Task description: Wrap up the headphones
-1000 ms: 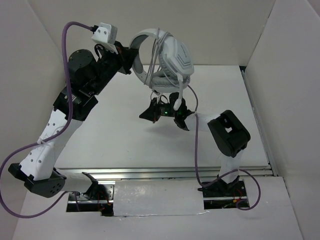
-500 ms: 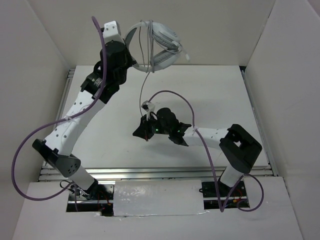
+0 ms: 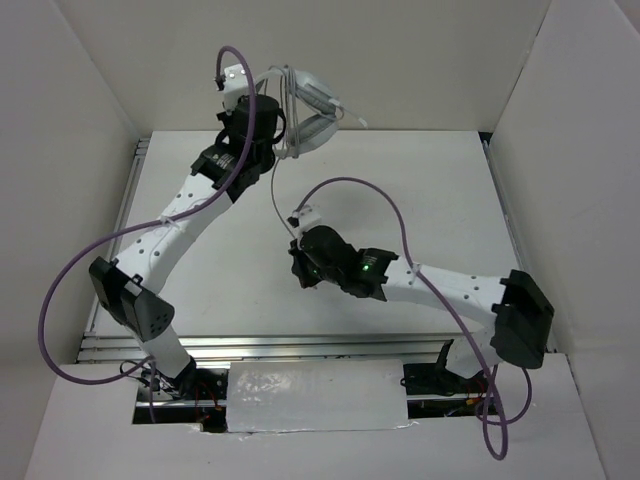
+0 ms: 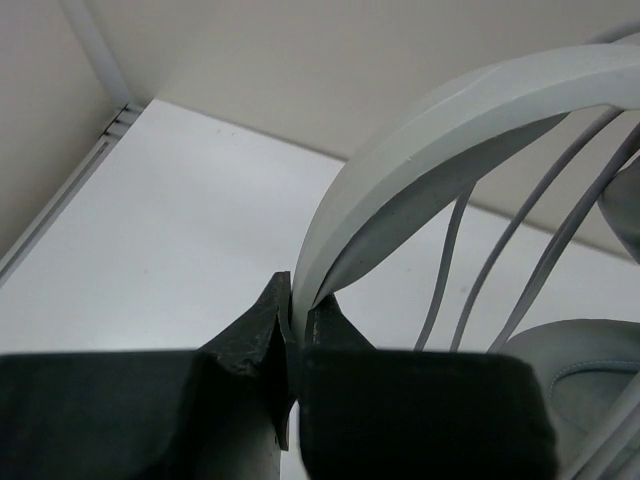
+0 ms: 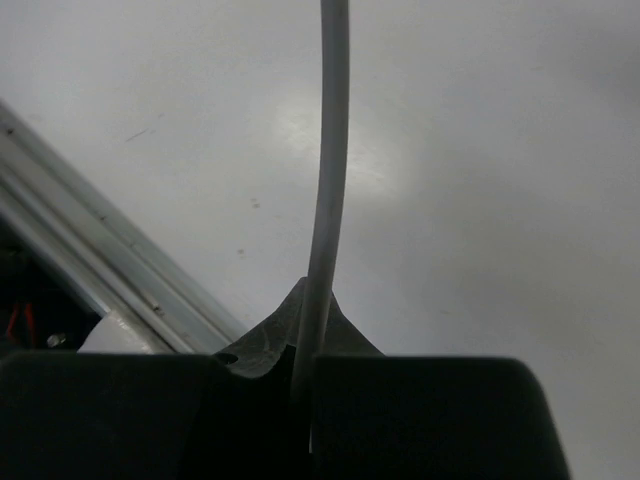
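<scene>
The light grey headphones (image 3: 310, 100) hang in the air near the back wall, with my left gripper (image 3: 277, 133) shut on the headband. In the left wrist view the headband (image 4: 450, 130) rises from between the jaws of the left gripper (image 4: 297, 300). Several turns of thin grey cable (image 4: 448, 262) cross it, and an ear cup (image 4: 585, 350) shows at lower right. The free cable (image 3: 275, 195) drops to my right gripper (image 3: 297, 265), low over the table. That right gripper (image 5: 312, 320) is shut on the cable (image 5: 330, 150). The plug is hidden.
White walls (image 3: 80, 120) enclose the table (image 3: 440, 190) on three sides, and the headphones are close to the back one. An aluminium rail (image 3: 300, 345) runs along the near edge. Thick purple arm cables (image 3: 350, 185) loop above both arms.
The left arm has moved down and slightly left, turning the headphones edge-on near the back wall. The right gripper shut on the cable and moved down toward the near edge, drawing the cable out.
</scene>
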Available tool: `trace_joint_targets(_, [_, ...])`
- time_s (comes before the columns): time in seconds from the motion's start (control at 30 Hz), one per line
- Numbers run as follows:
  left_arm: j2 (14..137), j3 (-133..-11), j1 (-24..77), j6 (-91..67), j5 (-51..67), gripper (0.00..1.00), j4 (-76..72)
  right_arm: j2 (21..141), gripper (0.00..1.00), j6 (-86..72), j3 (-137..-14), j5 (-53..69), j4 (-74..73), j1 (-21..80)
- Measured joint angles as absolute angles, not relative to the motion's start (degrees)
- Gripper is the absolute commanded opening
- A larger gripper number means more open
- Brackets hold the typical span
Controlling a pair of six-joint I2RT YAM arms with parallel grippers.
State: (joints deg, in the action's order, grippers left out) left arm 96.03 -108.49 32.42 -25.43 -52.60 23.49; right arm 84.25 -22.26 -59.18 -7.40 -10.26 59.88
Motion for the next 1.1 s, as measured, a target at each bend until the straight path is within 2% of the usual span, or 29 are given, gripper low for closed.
trace_joint_targets(0.2, [99.42, -100.33, 32.1, -25.26, -52.45, 0.0, 23.9, 75.85, 0.0, -21.54, -67.77, -25.87, -27.73, 60.71])
trace_joint_targets(0.47, [99.33, -86.13, 32.42, -22.2, -43.4, 0.0, 20.36, 75.48, 0.0, -17.52, -76.18, -45.82, -38.98, 58.87])
trace_joint_targets(0.8, [92.6, -73.17, 34.57, -17.61, -24.58, 0.0, 12.32, 75.7, 0.0, -2.07, -76.55, -43.75, -30.96, 52.34])
trace_joint_targets(1.1, [86.91, -65.52, 36.49, -16.75, -10.81, 0.0, 5.85, 75.66, 0.0, 7.77, -72.29, -33.26, -22.48, 42.52])
